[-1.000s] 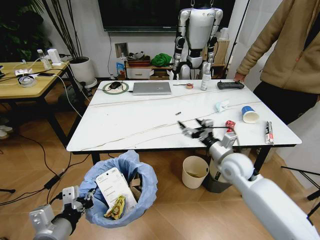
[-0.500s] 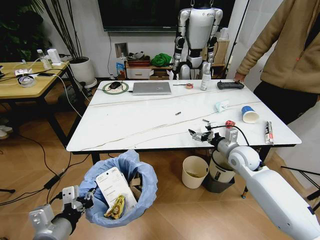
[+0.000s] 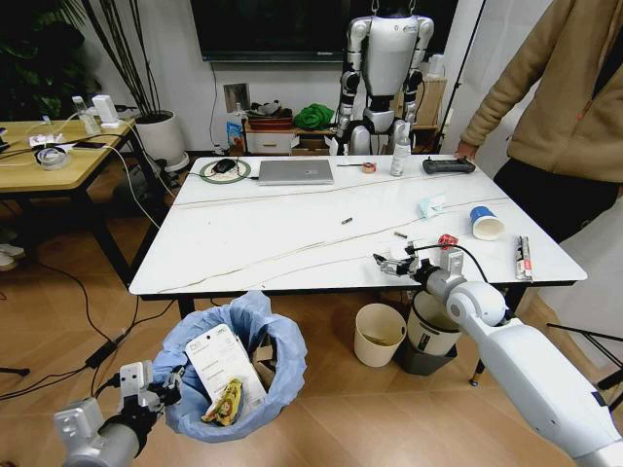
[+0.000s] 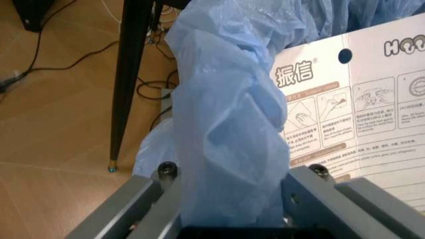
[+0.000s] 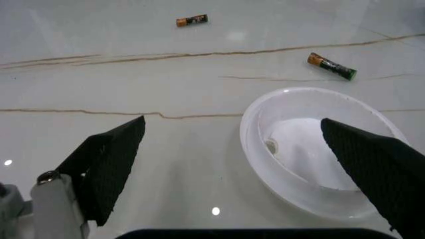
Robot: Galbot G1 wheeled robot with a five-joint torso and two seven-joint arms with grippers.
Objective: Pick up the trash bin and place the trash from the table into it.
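Holding the trash bin [image 3: 232, 368] low above the wood floor, just in front of the table's near edge, the left claw [image 3: 167, 386] is clamped on a fold of the blue bag [image 4: 229, 144] at the bin's rim; inside the bin stand a flat white packet [image 3: 222, 365] and a yellowish wrapper [image 3: 226, 404]; the right claw [image 3: 394, 265] hovers low over the table [image 3: 263, 238] near its front right edge, its black fingers [image 5: 106, 167] spread wide, with a small white lid [image 5: 319, 152] lying flat between them but not touched; two small batteries [image 5: 331, 66] lie on the white top just beyond it; farther right on the table sit a crushed red can [image 3: 447, 240], a blue-and-white paper cup [image 3: 486, 223] on its side, and a crumpled white paper [image 3: 431, 205].
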